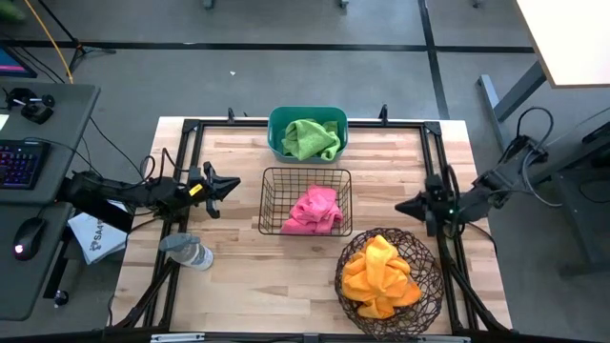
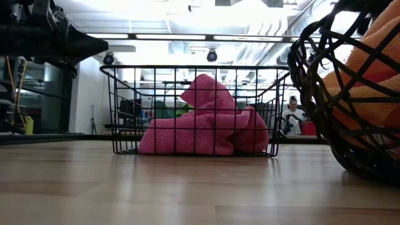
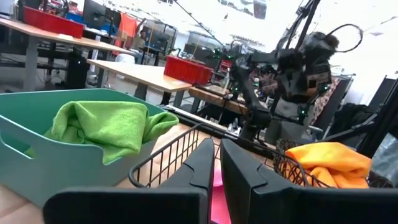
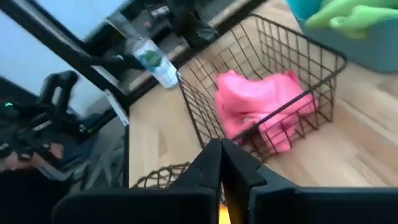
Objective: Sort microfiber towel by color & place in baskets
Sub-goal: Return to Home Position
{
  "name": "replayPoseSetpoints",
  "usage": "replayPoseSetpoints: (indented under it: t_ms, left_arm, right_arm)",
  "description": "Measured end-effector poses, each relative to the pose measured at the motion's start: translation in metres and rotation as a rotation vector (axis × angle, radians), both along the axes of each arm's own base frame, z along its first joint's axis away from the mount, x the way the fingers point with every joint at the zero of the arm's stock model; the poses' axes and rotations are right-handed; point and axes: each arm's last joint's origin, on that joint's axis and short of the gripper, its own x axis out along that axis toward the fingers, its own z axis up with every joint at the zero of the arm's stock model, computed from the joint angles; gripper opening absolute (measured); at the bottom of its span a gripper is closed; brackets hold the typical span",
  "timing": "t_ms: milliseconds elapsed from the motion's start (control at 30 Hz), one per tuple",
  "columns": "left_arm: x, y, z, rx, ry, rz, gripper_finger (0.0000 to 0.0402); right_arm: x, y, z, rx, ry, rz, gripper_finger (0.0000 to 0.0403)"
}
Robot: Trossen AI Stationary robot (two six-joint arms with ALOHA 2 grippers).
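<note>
A teal tub (image 1: 276, 129) at the table's far edge holds a green towel (image 1: 311, 139), also in the left wrist view (image 3: 102, 124). The black wire-grid basket (image 1: 272, 200) in the middle holds a pink towel (image 1: 315, 211) (image 2: 203, 122) (image 4: 264, 102). The round dark wire basket (image 1: 424, 286) near the right front corner holds an orange towel (image 1: 381, 276) (image 3: 326, 162). My left gripper (image 1: 234, 183) (image 3: 217, 168) hovers left of the grid basket, shut and empty. My right gripper (image 1: 400, 207) (image 4: 221, 168) hovers right of it, shut and empty.
A clear plastic water bottle (image 1: 186, 252) lies on the table's left front part. A black frame (image 1: 286, 122) runs along the table's edges. A desk with keyboard and mouse (image 1: 24, 162) stands off the left side. Bare wood (image 1: 257, 286) shows in front of the grid basket.
</note>
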Motion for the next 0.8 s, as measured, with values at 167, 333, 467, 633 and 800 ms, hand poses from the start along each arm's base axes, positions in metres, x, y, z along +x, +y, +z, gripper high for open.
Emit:
replayPoseSetpoints:
  t_ms: [167, 333, 467, 633, 800]
  left_arm:
    - [0.0, 0.0, 0.0, 0.001, 0.001, 0.0, 0.0017]
    - [0.0, 0.0, 0.0, 0.001, 0.001, 0.0, 0.0017]
    - [0.0, 0.0, 0.0, 0.001, 0.003, -0.001, 0.0017]
    - [0.001, -0.001, -0.002, 0.005, 0.021, -0.019, 0.0017]
    - [0.002, -0.001, -0.004, 0.01, 0.048, -0.024, 0.0017]
  right_arm:
    - [-0.013, -0.017, -0.03, -0.059, -0.247, 0.012, 0.0001]
    - [-0.037, -0.04, -0.038, -0.147, -0.429, -0.024, 0.0001]
    - [-0.033, -0.042, -0.037, -0.267, -0.427, -0.005, 0.0]
    - [-0.02, -0.042, -0.048, -0.279, -0.447, 0.069, 0.0]
    - [-0.005, -0.048, -0.074, -0.257, -0.536, 0.077, 0.0]
